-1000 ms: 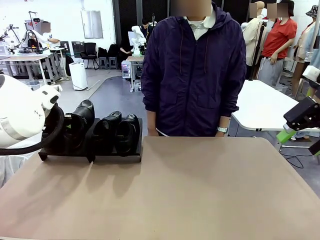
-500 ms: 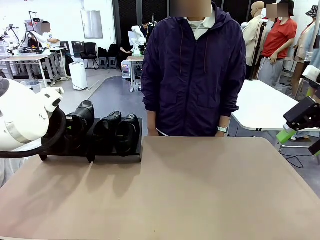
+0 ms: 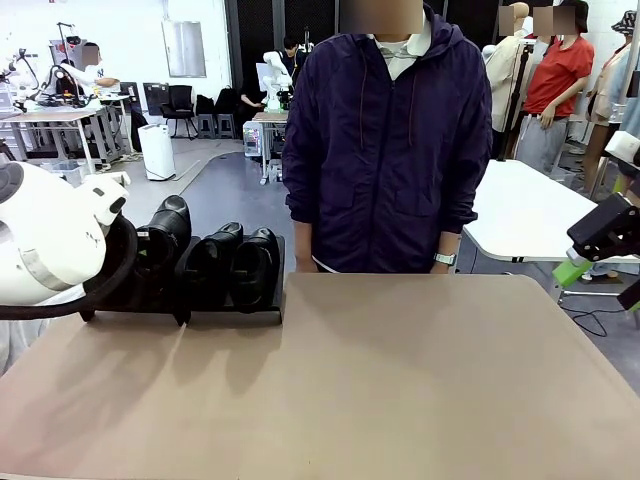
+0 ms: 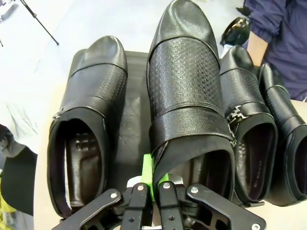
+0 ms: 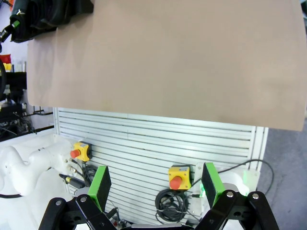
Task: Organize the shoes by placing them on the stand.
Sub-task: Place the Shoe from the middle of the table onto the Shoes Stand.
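Note:
Four black glossy shoes sit side by side over the black stand (image 4: 132, 115). In the left wrist view my left gripper (image 4: 149, 186) is shut on the heel rim of the second shoe (image 4: 184, 91), which looms larger than the shoe (image 4: 88, 120) on one side and the two shoes (image 4: 247, 129) (image 4: 288, 139) on the other. From the front, that held shoe (image 3: 165, 235) stands higher than its neighbours (image 3: 213, 262) (image 3: 256, 266) on the stand (image 3: 235, 316); my left arm hides the fourth. My right gripper (image 5: 155, 184) is open, off the table's right edge (image 3: 590, 250).
A person in a dark jacket (image 3: 390, 140) stands at the far table edge, arms down. The tan tabletop (image 3: 400, 380) spreads to the right of the stand. The right wrist view shows the table's slatted side panel (image 5: 153, 139) with two yellow stop-button boxes (image 5: 180, 177).
My left arm's white body has sunk slightly and shifted a little right; the held shoe has barely moved. The right arm is still.

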Tool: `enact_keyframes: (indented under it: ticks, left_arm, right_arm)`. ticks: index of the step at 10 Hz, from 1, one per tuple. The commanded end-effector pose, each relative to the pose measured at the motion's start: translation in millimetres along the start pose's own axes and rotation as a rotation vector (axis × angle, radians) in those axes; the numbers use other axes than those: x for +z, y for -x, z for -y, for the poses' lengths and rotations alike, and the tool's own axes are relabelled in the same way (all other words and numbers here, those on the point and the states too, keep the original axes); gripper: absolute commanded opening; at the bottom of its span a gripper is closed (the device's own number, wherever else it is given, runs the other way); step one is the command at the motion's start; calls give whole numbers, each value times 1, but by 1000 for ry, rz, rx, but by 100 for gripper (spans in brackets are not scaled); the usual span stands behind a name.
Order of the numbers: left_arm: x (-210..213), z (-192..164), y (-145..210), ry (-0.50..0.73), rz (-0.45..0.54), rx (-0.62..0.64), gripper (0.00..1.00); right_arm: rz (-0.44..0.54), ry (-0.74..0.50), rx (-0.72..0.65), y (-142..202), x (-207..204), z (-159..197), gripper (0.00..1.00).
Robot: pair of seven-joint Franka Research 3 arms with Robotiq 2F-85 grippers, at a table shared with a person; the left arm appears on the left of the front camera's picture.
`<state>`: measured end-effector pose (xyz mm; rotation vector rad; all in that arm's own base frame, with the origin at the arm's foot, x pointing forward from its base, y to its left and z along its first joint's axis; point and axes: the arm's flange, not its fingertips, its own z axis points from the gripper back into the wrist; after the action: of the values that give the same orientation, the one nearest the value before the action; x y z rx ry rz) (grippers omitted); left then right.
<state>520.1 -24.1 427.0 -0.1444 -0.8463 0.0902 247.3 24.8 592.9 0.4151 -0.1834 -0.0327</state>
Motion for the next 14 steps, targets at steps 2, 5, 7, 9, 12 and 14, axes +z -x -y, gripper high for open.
enact_keyframes:
  ticks: [2,5,7,9,12,14]
  left_arm:
    - [-24,-32,19,59,61,-19,0]
    - [-32,-39,27,73,45,-22,0]
    - [-32,-41,27,33,55,7,0]
    - [15,-9,15,42,-1,-7,0]
    - [15,-9,15,42,-1,-7,0]
    - [1,-13,16,49,-9,-1,0]
  right_arm:
    - [-4,-28,20,-2,3,-1,100]
    - [-4,-28,20,-2,3,-1,100]
    - [-4,-28,20,-2,3,-1,100]
    - [-4,-28,20,-2,3,-1,100]
    - [-4,-28,20,-2,3,-1,100]
    - [-4,-28,20,-2,3,-1,100]
